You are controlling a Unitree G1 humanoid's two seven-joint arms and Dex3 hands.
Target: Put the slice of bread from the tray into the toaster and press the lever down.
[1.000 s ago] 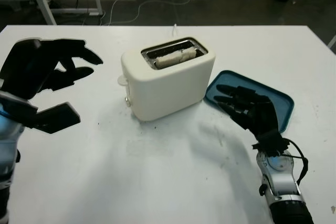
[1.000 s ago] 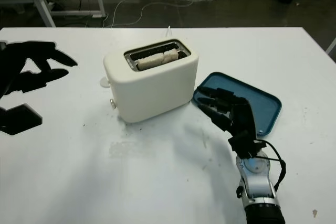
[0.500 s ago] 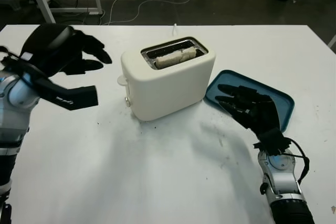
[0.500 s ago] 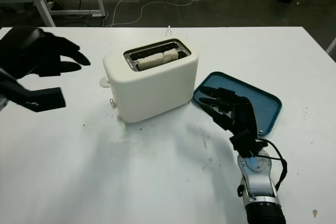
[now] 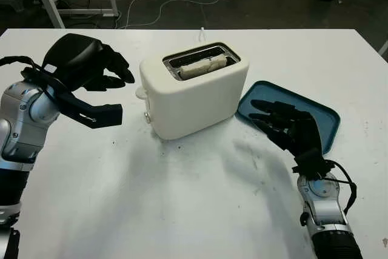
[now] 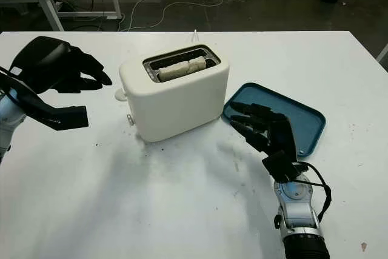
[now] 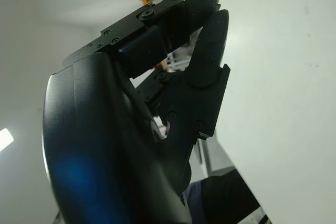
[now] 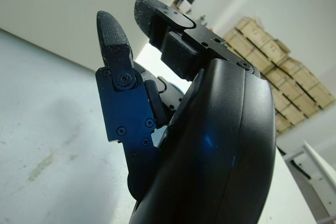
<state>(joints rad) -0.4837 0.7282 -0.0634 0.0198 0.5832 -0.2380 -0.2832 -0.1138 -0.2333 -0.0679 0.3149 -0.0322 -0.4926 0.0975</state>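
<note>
Since the earlier frames, the left hand (image 5: 91, 74) had been carried rightward toward the toaster (image 5: 193, 89), while the right hand (image 5: 290, 128) had stayed where it was. Nearest, on the right, the right hand was held open over the near-left edge of the blue tray (image 5: 312, 113), nothing grasped in it. Further back at the left, the left hand was held above the white table (image 5: 182, 204), its fingers (image 5: 118, 71) pointed at the toaster's left end, empty and unclenched, just short of the lever (image 5: 140, 93) that projected there. At the centre, the slice of bread (image 5: 203, 66) was seen already lodged in the toaster's slot, standing high, well apart from both hands. Bread was judged to be light, soft and easily crushed, best taken by its top edge if it needed seating. The lever was judged stiff and sprung, so that a firm downward push on its tab would be wanted.
</note>
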